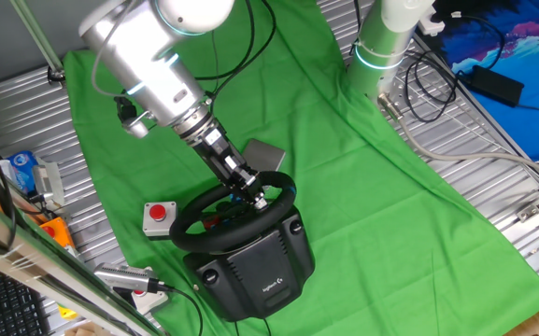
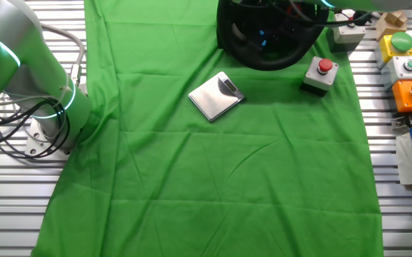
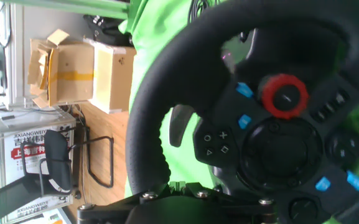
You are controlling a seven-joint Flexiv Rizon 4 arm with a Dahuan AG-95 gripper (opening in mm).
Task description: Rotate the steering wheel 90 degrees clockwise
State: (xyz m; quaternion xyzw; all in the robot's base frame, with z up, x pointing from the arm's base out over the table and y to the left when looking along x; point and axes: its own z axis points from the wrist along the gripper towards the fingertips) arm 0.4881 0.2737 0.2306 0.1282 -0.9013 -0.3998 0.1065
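Item 1: steering wheel [image 1: 215, 227], on its black base [image 1: 255, 266] at the green cloth's [image 1: 362, 187] near edge. Item 2: your gripper [image 1: 258, 194], at the rim for turning leverage; whether its fingers clamp the rim cannot be told.

Two fixed cameras on opposite sides, one on the hand.

One fixed view looks down from high behind the wheel's [image 1: 234, 217] base, across the green cloth [image 1: 362, 187] on the worktop; the other looks down from the far side, wheel [image 2: 266, 32] cut by its top edge; both share cloth, wheel, red-button box [image 1: 159, 217]; the hand view sits very close to the rim [image 3: 148, 118].
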